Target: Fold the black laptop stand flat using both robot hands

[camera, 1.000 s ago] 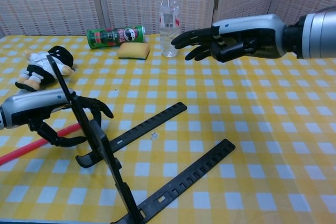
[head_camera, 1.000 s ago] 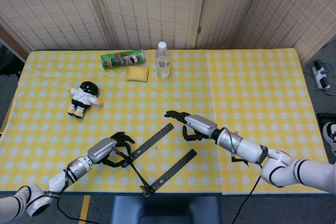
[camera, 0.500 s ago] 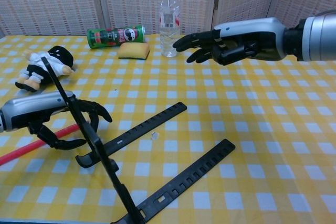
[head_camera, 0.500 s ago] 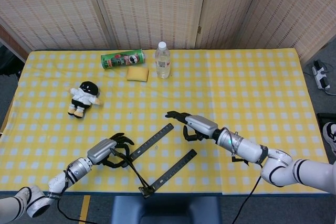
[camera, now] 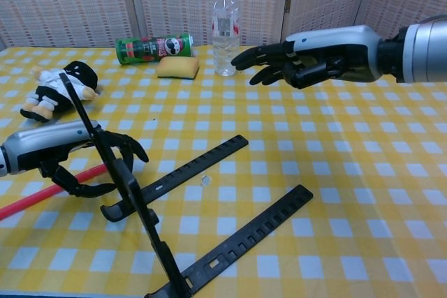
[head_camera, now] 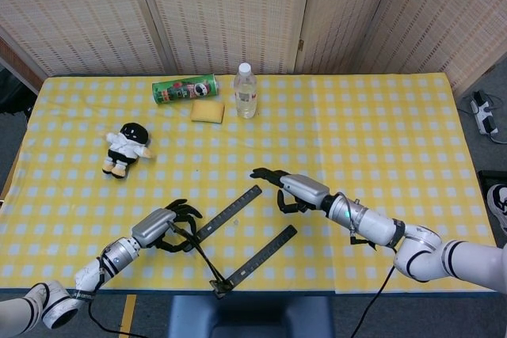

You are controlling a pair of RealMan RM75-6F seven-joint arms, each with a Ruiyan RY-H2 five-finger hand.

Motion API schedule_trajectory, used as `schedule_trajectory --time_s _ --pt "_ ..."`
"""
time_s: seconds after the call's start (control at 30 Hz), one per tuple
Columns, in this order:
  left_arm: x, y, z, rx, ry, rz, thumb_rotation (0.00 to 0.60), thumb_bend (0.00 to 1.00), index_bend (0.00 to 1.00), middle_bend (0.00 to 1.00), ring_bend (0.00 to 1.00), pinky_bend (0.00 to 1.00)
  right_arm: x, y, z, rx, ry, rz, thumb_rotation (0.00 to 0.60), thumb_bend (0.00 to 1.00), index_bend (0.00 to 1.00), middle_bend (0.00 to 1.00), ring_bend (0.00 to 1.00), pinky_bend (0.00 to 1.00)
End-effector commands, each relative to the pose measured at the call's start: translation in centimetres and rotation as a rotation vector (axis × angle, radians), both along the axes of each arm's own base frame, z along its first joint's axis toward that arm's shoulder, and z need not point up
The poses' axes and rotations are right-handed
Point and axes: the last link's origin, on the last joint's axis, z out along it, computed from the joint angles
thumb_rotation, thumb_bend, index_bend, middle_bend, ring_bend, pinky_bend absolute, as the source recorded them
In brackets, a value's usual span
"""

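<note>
While the black laptop stand (camera: 183, 204) remains unfolded at the near edge of the table (head_camera: 380, 124), the job is judged to be at an early stage: two slotted base bars are seen lying flat on the checked cloth, and an upright support arm is seen raised steeply from the near hinge, leaning toward the left hand (camera: 66, 151). That hand is half open behind the raised arm, and a firm grip cannot be confirmed from either view. The right hand (camera: 307, 54) is held in the air beyond the far ends of the bars, fingers spread and extended, nothing held, well apart from the stand. Lowering the upright onto the base is judged to be what is left, with the right hand yet to be brought down to steady the bars.

A red rod (camera: 42, 195) is seen under the left hand, just beside the stand. Farther out from both hands, a plush toy (head_camera: 125, 148), a green chip can (head_camera: 184, 88), a yellow sponge (head_camera: 207, 110) and a water bottle (head_camera: 245, 91) are lined along the far side, none judged to be in the folding path.
</note>
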Motion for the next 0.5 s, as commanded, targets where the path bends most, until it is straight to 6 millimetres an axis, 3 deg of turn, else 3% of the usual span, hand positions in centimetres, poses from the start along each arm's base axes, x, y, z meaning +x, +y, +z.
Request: schedule_trajectory --time_s 0.03,0.27,0.43,0.5 --pt "0.0 0.0 0.0 0.0 0.0 0.0 0.6 0.43 0.45 0.28 0.18 0.06 0.0 0.0 0.0 0.0 0.0 0.0 0.417 1.0 0.0 0.02 0.09 0.0" --pt "0.0 0.0 0.4 0.016 -0.004 0.006 0.6 0.43 0.42 0.28 0.18 0.06 -0.1 0.0 0.1 0.001 0.001 0.008 0.418 1.0 0.0 0.02 0.09 0.0" --pt "0.2 -0.3 1.7 0.035 -0.018 0.018 0.6 0.43 0.21 0.26 0.15 0.05 0.5 0.8 0.4 0.0 0.001 0.063 0.421 1.0 0.0 0.02 0.08 0.0" --pt "0.4 -0.5 2.3 0.038 -0.029 0.022 0.6 0.43 0.17 0.24 0.14 0.04 0.8 1.1 0.7 -0.001 -0.004 0.076 0.421 1.0 0.0 0.02 0.08 0.0"
